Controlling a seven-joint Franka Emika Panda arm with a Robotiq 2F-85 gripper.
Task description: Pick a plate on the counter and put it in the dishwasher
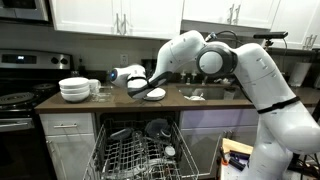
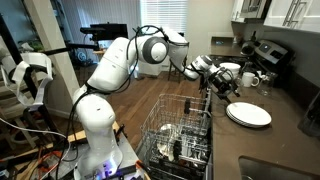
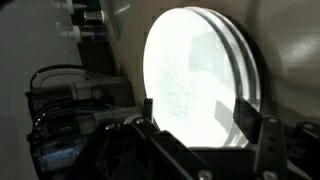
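Observation:
The plates are white and round, and they lie stacked on the dark brown counter [image 1: 115, 101] [image 2: 285, 145], above the open dishwasher [image 1: 140, 152] [image 2: 185, 130]. My gripper [image 1: 142, 87] [image 2: 222, 88] hovers just over the plates' edge in both exterior views. In the wrist view the plates fill the middle and show a double rim on their right side. There my gripper [image 3: 197, 106] is open, with one dark finger [image 3: 148, 118] on each side in front of the plates. I cannot see any contact with the plates.
A stack of white bowls [image 1: 74, 89] and some cups [image 1: 101, 86] stand on the counter near the stove [image 1: 18, 98]. One white mug sits beyond the gripper. The pulled-out dishwasher rack holds several dishes. A sink [image 1: 205, 93] is set into the counter.

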